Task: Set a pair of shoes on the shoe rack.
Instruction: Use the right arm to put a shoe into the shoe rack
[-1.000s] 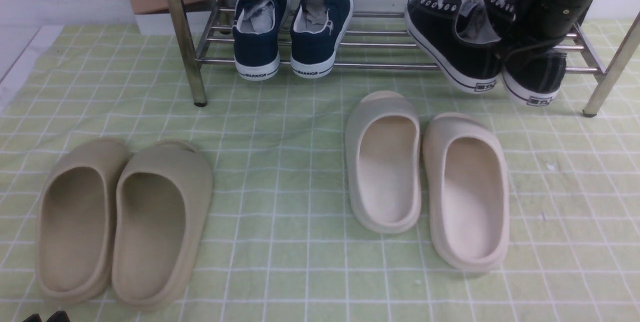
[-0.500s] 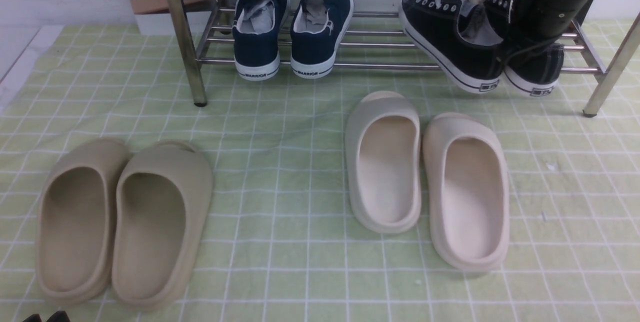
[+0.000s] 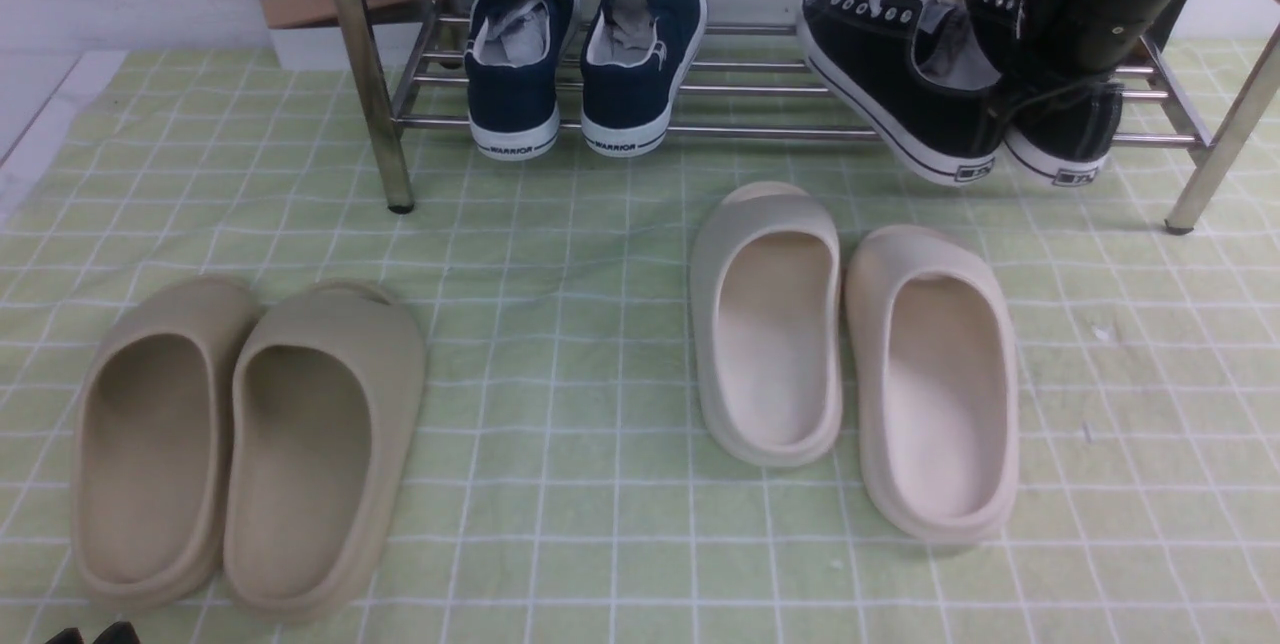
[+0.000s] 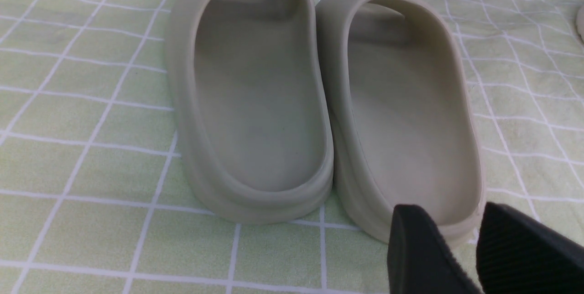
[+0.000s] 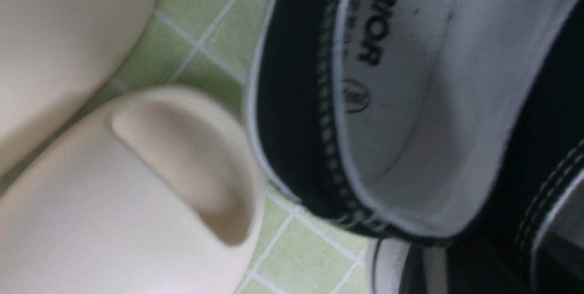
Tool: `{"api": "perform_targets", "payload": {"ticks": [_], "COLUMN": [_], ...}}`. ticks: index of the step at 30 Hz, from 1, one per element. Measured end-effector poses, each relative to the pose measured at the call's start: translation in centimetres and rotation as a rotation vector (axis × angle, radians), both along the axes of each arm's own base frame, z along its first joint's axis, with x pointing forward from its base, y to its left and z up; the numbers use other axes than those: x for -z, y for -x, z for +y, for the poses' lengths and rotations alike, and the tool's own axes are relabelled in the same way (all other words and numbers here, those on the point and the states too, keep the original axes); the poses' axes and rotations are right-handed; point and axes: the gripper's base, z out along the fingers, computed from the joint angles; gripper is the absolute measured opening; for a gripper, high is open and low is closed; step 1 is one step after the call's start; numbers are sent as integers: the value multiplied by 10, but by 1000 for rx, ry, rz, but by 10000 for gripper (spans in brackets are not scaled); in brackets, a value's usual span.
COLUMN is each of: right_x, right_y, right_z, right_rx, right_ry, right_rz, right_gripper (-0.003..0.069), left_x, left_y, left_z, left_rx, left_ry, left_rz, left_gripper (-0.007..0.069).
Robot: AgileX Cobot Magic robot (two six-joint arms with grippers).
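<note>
Right gripper (image 3: 1005, 19), loosening its grip on the black canvas sneakers (image 3: 900, 94), is easing them deeper onto the shoe rack (image 3: 365, 74); heels trailing beneath it are still overhanging the front bar (image 3: 760, 133), now less than before. Release appears imminent.

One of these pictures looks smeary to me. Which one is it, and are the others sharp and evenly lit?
Right wrist view: blurred, the camera sitting very close to the black sneakers and a cream slide. Front view: sharp and evenly lit, with bright glints on the shoe rack tubes. Left wrist view: sharp, soft light, no glare on the beige slides.
</note>
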Motion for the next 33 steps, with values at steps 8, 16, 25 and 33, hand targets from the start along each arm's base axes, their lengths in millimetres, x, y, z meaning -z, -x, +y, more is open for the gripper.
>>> {"api": "perform_targets", "payload": {"ticks": [8,16,25,33], "right_x": [-33,-65,-26,28], "right_y": [22,42,66,41], "right_z": [0,-8,-13,-19], "right_rx": [70,225,258,254], "right_ry": [-44,-62,-20,-16], "right_rz": [38,-3,166,107], "right_gripper": [487,341,-4,-4], "left_x": [0,0,0,0], "left_y": [0,0,0,0], "left_z": [0,0,0,0], "left_rx": [0,0,0,0], "left_ry": [0,0,0,0], "left_rz": [0,0,0,0], "left_gripper": [218,218,218,218]}}
